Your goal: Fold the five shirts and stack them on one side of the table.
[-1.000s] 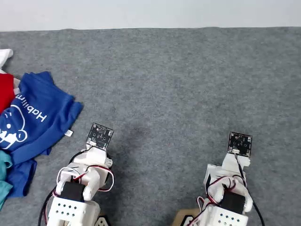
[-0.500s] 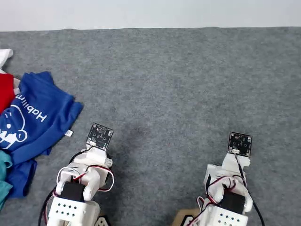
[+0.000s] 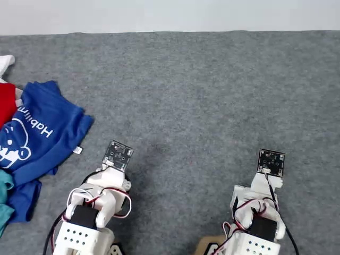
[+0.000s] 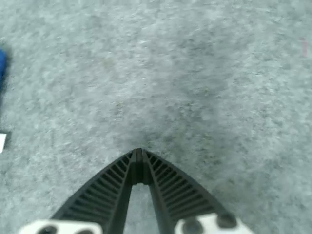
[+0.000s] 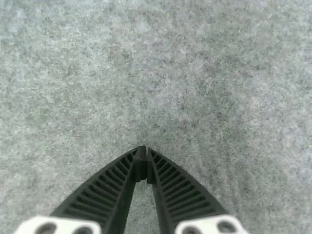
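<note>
Shirts heaped at the table's left edge: the blue shirt (image 3: 40, 138) lies on top, soft and rumpled, with a white print and a small white tag (image 3: 77, 150) at its hem. Beneath it are a red shirt (image 3: 5, 109) and a teal shirt (image 3: 3, 202), both cut off by the frame. A white scrap (image 3: 5, 62) at the far end may be another shirt. Everything sits on fuzzy grey felt (image 3: 212, 90) (matte, evenly napped). The left gripper (image 4: 138, 158) is near the pile, ribbed black jaws pinched together, nothing held. The right gripper (image 5: 142, 152) is well apart from the shirts, likewise clenched and empty.
</note>
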Motion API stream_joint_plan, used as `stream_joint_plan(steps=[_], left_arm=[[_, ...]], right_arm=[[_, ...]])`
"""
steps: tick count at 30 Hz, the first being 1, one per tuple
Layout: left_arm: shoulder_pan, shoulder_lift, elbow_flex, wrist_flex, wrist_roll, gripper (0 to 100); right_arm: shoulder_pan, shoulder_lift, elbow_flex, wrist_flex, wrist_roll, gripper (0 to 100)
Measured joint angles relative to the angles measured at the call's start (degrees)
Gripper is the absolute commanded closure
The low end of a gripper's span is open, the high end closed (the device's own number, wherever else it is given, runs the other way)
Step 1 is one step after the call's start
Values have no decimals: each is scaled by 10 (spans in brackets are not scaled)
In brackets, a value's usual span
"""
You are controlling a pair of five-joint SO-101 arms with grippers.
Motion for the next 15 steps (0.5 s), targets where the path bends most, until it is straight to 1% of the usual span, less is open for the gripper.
stream_joint_plan(steps=[6, 10, 15], left_arm=[[39, 0, 0, 0, 0, 993], [99, 0, 0, -4, 0, 993], [95, 0, -32, -4, 0, 993]], right_arm=[[0, 0, 0, 0, 0, 990], [0, 0, 0, 0, 0, 990], [0, 0, 0, 0, 0, 990]])
